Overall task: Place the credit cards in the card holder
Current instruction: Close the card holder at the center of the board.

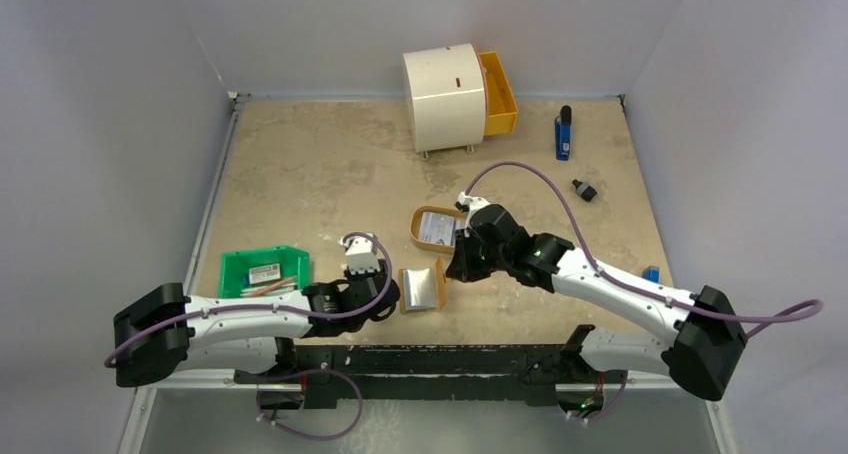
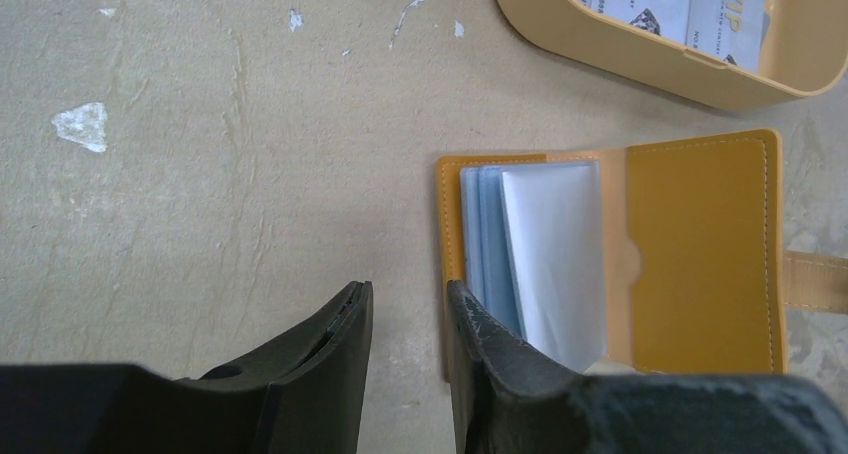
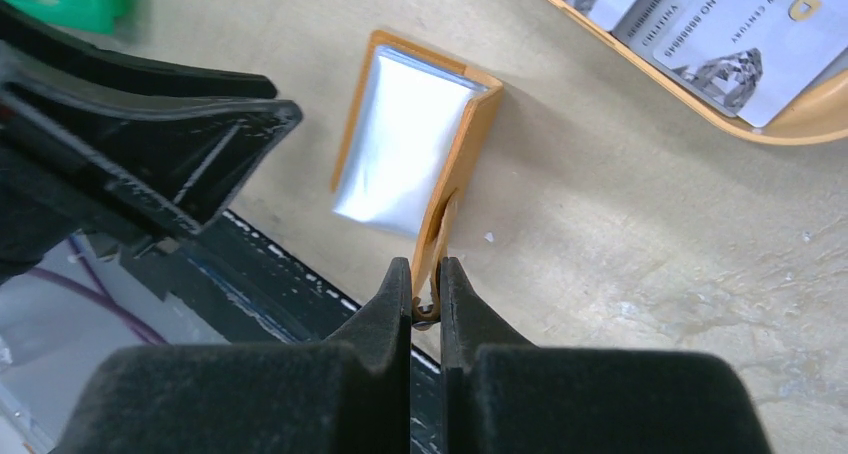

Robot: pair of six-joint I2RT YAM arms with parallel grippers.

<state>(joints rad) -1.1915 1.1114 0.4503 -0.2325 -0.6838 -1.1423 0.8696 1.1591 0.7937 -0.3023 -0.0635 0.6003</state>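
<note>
The tan card holder lies open near the table's front edge, its clear plastic sleeves showing. Two pale credit cards lie in a tan oval tray just behind it; they also show in the left wrist view and the right wrist view. My right gripper is shut on the card holder's closing strap and holds that cover tilted up. My left gripper is open at the holder's left edge, with its right finger over that edge.
A green bin with small items sits just behind my left arm. A white round cabinet with an orange drawer stands at the back. A blue tool and a small black part lie at the back right. A black rail runs along the front edge.
</note>
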